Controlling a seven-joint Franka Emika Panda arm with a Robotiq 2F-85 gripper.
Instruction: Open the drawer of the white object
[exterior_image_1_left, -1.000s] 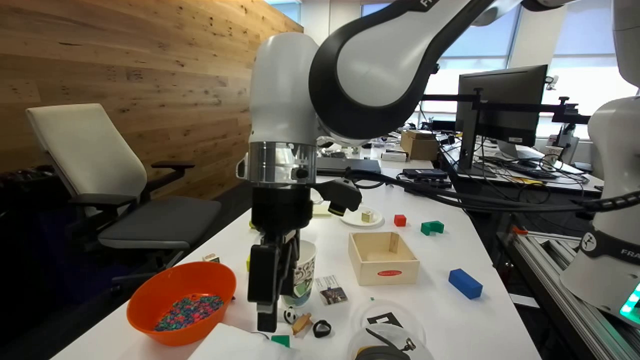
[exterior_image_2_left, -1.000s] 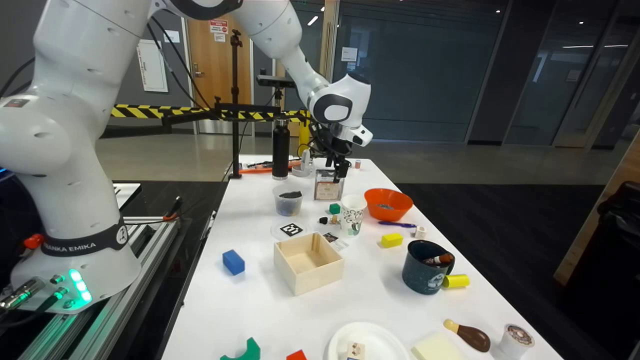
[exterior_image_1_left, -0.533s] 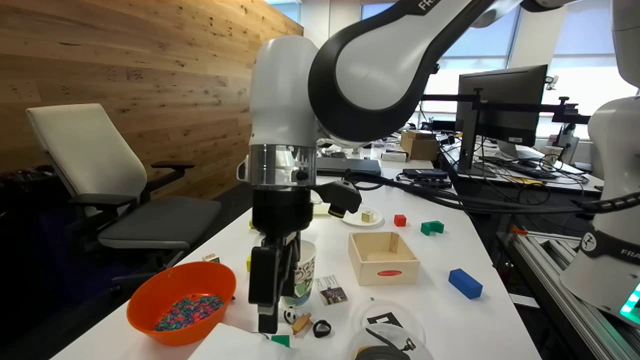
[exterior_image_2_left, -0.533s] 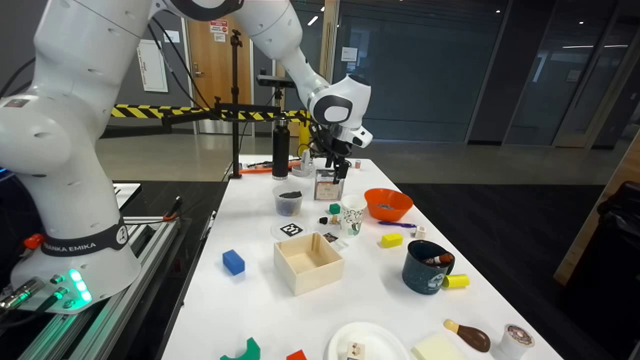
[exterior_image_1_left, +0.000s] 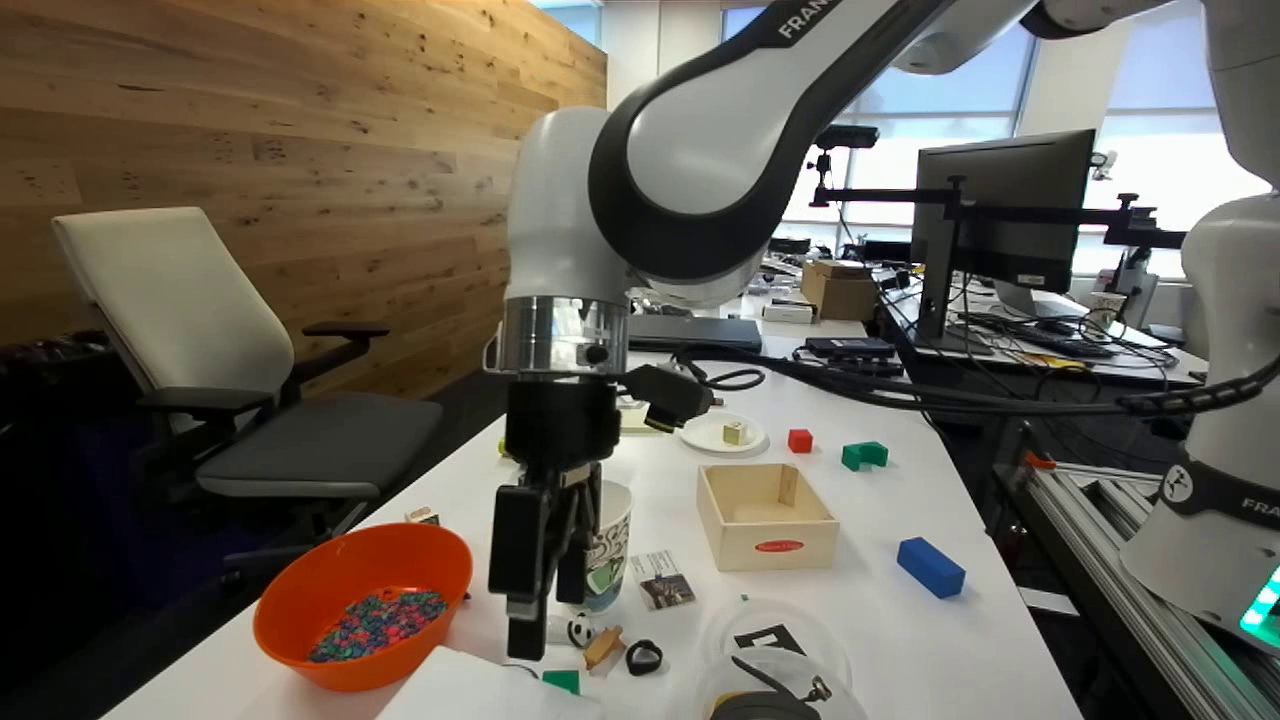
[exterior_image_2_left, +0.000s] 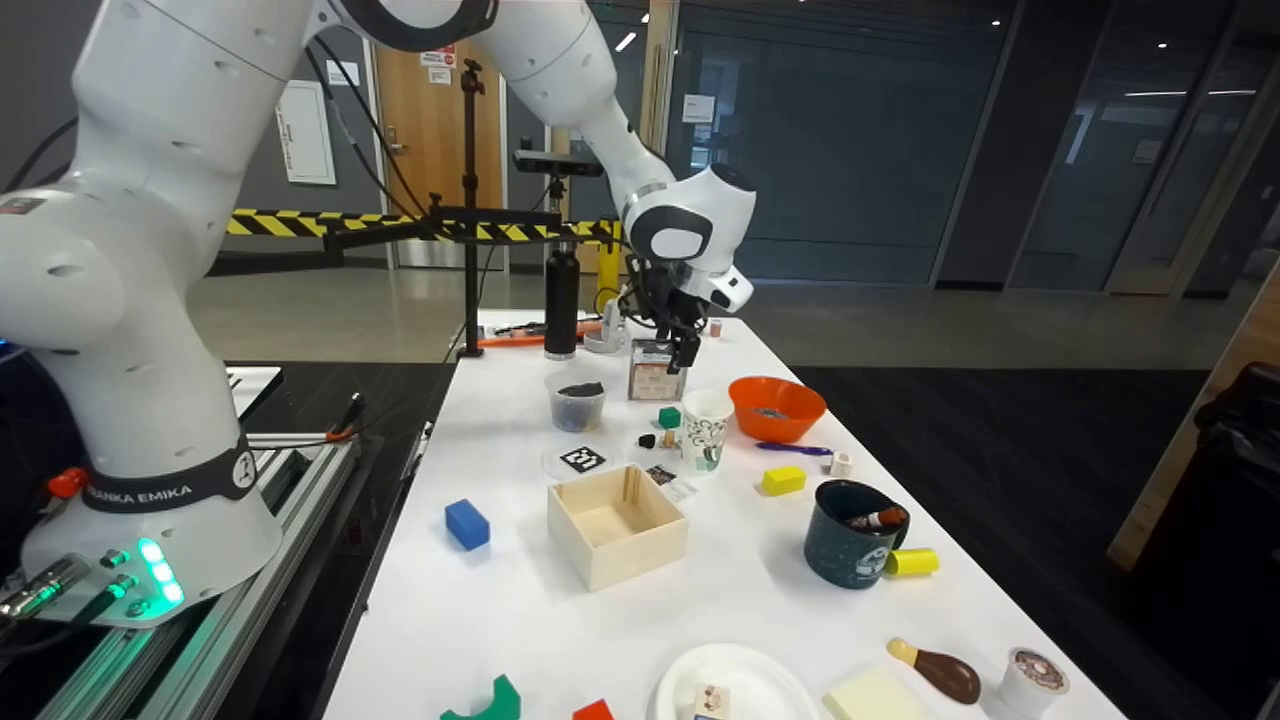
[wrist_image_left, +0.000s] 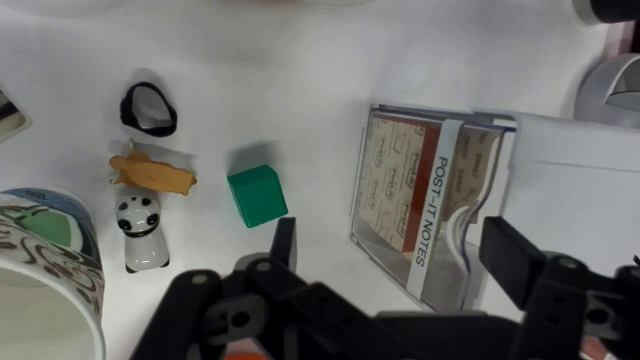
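Observation:
The white object (wrist_image_left: 575, 185) is a white box with a clear drawer (wrist_image_left: 395, 180) at its front, labelled POST-IT NOTES and holding packs inside. I cannot tell whether the drawer sits fully in. The box's white top shows at the bottom edge of an exterior view (exterior_image_1_left: 480, 690), and its drawer front shows in an exterior view (exterior_image_2_left: 656, 382). My gripper (wrist_image_left: 397, 245) is open and empty, its fingers wide apart over the drawer's area in the wrist view. It also shows in both exterior views (exterior_image_1_left: 548, 610) (exterior_image_2_left: 680, 358), above the table near the box. I see no contact.
A green block (wrist_image_left: 258, 196), panda figure (wrist_image_left: 141, 234), orange figure (wrist_image_left: 152, 173) and black ring (wrist_image_left: 126, 111) lie before the drawer. A paper cup (wrist_image_left: 55, 280) and orange bowl (exterior_image_1_left: 365, 605) stand near the gripper. A tub (exterior_image_2_left: 576, 402) and wooden box (exterior_image_2_left: 617, 530) stand close by.
The arm has shifted slightly; its upper link is lower and further left in an exterior view. The gripper has moved a little left there. Objects on the table have not moved.

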